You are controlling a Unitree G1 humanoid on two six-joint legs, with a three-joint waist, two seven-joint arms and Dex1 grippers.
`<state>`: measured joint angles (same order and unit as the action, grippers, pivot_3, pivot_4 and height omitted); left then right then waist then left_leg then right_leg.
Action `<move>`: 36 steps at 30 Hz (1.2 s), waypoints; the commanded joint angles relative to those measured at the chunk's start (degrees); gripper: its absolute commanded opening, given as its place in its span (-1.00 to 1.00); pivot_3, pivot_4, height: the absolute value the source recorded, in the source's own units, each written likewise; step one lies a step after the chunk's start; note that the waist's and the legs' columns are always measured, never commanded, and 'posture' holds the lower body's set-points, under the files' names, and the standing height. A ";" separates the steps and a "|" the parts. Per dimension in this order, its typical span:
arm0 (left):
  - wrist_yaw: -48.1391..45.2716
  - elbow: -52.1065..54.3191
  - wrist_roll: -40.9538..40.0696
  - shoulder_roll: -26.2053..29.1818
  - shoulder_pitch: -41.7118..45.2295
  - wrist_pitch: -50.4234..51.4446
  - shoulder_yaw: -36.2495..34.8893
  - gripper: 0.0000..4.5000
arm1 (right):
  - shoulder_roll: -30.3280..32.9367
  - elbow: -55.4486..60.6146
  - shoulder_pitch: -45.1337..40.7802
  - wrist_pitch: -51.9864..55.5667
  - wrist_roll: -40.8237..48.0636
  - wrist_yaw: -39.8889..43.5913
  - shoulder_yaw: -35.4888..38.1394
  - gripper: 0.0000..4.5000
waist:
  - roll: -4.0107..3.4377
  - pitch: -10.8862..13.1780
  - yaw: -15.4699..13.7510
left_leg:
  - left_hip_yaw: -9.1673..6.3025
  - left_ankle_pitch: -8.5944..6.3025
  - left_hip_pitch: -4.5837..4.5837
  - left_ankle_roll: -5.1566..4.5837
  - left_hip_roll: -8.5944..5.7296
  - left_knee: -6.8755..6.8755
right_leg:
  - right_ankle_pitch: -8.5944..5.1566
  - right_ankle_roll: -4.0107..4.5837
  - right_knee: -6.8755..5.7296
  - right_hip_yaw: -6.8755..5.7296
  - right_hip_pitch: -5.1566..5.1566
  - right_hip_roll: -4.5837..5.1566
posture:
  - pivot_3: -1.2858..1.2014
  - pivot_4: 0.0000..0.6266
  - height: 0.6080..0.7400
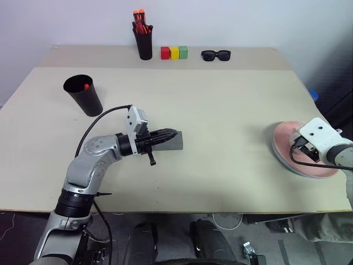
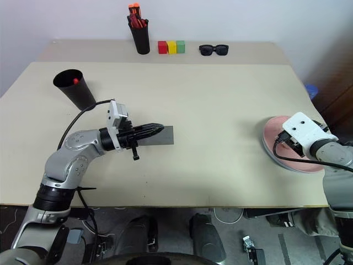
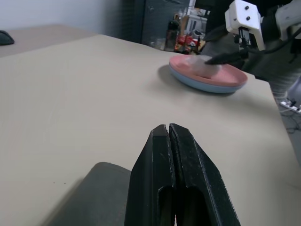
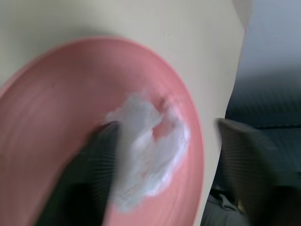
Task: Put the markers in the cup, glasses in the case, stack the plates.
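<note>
The pink plate (image 1: 287, 138) lies stacked on the light blue plate (image 3: 207, 88) near the table's right edge. My right gripper (image 4: 168, 126) hovers open just above the pink plate, its fingers (image 4: 89, 174) spread either side of a whitish patch (image 4: 146, 150) on it. My left gripper (image 3: 168, 129) is shut with nothing between its fingers, its tip lying over the grey case (image 1: 179, 142) at mid-table. The black cup (image 1: 83, 95) stands tilted at the far left, and one marker's red cap (image 1: 86, 86) shows inside. The glasses are at the back of the table.
At the back of the table stand a black pen holder (image 1: 144, 44) with orange-red pens, three coloured blocks (image 1: 174, 52) and dark sunglasses (image 1: 215, 54). The table's front edge (image 1: 182, 210) runs just before my arms.
</note>
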<state>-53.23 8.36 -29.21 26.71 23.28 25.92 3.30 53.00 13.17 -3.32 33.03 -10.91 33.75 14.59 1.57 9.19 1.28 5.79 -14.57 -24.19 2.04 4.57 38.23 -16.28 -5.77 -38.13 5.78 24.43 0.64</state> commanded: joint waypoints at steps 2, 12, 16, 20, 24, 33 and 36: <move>2.66 1.76 0.28 1.00 -0.80 -1.60 -4.00 -1.00 | 0.02 0.22 -4.49 -5.07 1.86 0.67 -1.01 0.79 | 0.00 0.00 -0.01 | 0.01 0.00 0.00 0.00 0.00 0.00 | 0.00 0.00 0.00 0.00 0.00 0.00 | 0.03 -0.52 0.73; 11.75 9.83 1.05 7.24 -13.38 -1.74 -19.03 -1.00 | -13.86 -5.04 -18.77 -10.54 22.52 9.49 -3.09 0.79 | 0.00 0.04 0.12 | 0.02 0.00 0.01 0.00 0.07 -0.06 | 0.02 -0.03 -0.01 -0.01 0.00 -0.01 | 0.03 -0.52 0.73; 13.67 11.79 2.74 9.71 -21.14 -2.51 -24.54 -1.00 | -15.26 -7.19 -20.17 -10.16 25.59 12.38 -5.15 0.79 | 0.06 0.05 -0.57 | 0.05 -0.02 -0.01 -0.03 0.04 -0.04 | -0.01 0.02 0.02 -0.05 -0.02 0.07 | 0.03 -0.52 0.73; 15.15 13.10 2.62 9.88 -26.24 -3.13 -28.48 -1.00 | -15.54 -10.83 -21.02 -11.88 24.69 12.98 -7.44 0.79 | 0.06 0.05 -0.50 | 0.08 -0.02 -0.01 -0.04 0.04 -0.01 | -0.09 0.20 0.04 -0.05 -0.01 0.10 | 0.03 -0.52 0.73; 16.35 13.18 2.84 9.33 -27.67 -3.75 -29.13 -1.00 | -15.69 -12.68 -21.60 -13.54 24.30 13.52 -9.24 0.79 | 0.06 0.05 -0.31 | 0.08 -0.02 0.00 -0.04 0.05 -0.02 | -0.09 0.19 0.02 -0.05 0.01 0.08 | 0.03 -0.52 0.73; 18.30 13.52 2.88 8.33 -27.78 -4.50 -28.38 -1.00 | -16.89 -16.36 -23.95 -16.39 23.58 13.11 -11.45 0.79 | 0.06 0.05 -0.15 | 0.11 -0.03 0.00 -0.03 0.07 -0.05 | -0.08 0.17 0.02 -0.05 0.02 0.06 | 0.03 -0.52 0.73; 18.32 13.42 2.85 8.31 -28.22 -4.87 -28.85 -1.00 | -17.90 -17.85 -24.99 -17.29 22.98 12.52 -12.17 0.79 | 0.06 0.05 -0.11 | 0.11 -0.02 0.00 -0.03 0.07 -0.04 | -0.07 0.17 0.02 -0.05 0.02 0.06 | 0.03 -0.52 0.73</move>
<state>-35.01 19.34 -26.24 34.78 -4.79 22.76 -23.93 35.37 -4.84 -26.49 17.37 12.32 46.75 2.21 1.63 9.25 1.17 5.90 -14.59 -24.18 2.00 4.65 38.18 -16.35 -5.59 -38.11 5.73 24.45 0.70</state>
